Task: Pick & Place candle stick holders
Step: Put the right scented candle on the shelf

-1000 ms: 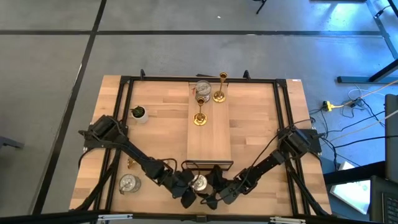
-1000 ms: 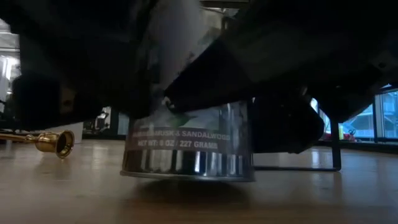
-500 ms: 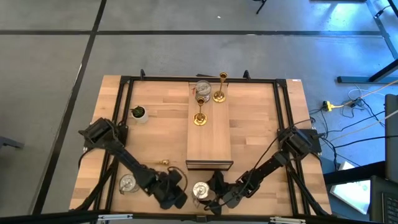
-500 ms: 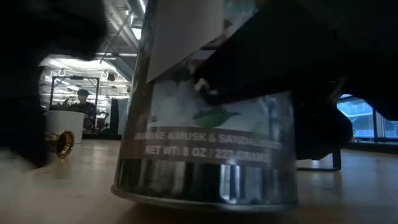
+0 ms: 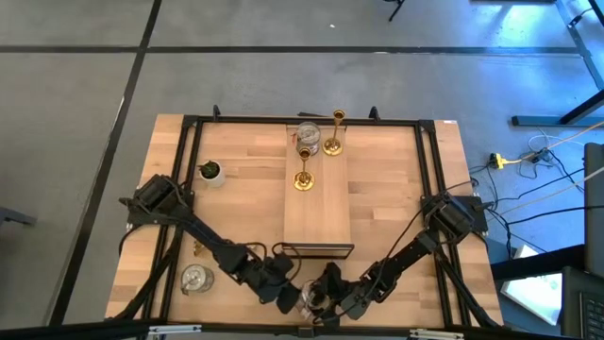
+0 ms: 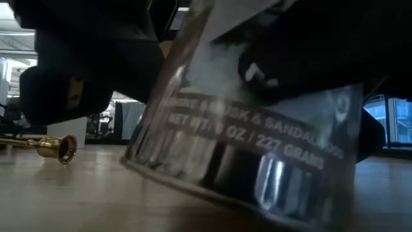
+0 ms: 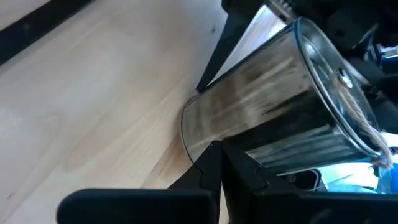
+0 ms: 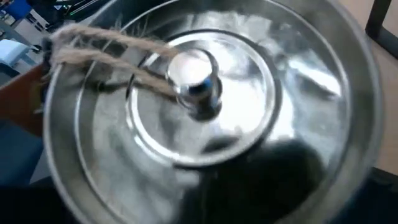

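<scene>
A squat silvery cup (image 5: 310, 300) with a knobbed lid (image 8: 196, 78) and twine stands tilted by the table's near edge, one side of its base (image 6: 193, 183) on the wood. My right gripper (image 5: 326, 293) is open around it. My left gripper (image 7: 214, 163) is shut, its tips at the cup's lower wall. A second silvery cup (image 5: 195, 279) stands near left. A gold stick (image 6: 55, 147) lies on its side. A third silvery cup (image 5: 308, 132) and two gold sticks (image 5: 332, 144) (image 5: 304, 179) stand on the wooden board (image 5: 318, 212). My left gripper's shut fingertips (image 7: 208, 158) rest against the tilted cup's lower wall (image 7: 199, 140), close to its base, coming from the table's left. My right gripper is open around the cup high on its wall, one dark finger (image 6: 270, 71) lying across the labelled side (image 6: 257, 122); the other finger is hidden by the cup. The cup is tilted, one edge of its base on the table.
A small green potted plant (image 5: 210, 172) stands at the left. A black frame (image 5: 189, 170) runs round the table top. The cup and both grippers sit close to the table's near edge.
My right gripper has drawn the silvery cup toward the table's near edge, and the cup has tipped from upright to tilted. My left gripper backed off toward the table's left, then came back to the cup's base.
</scene>
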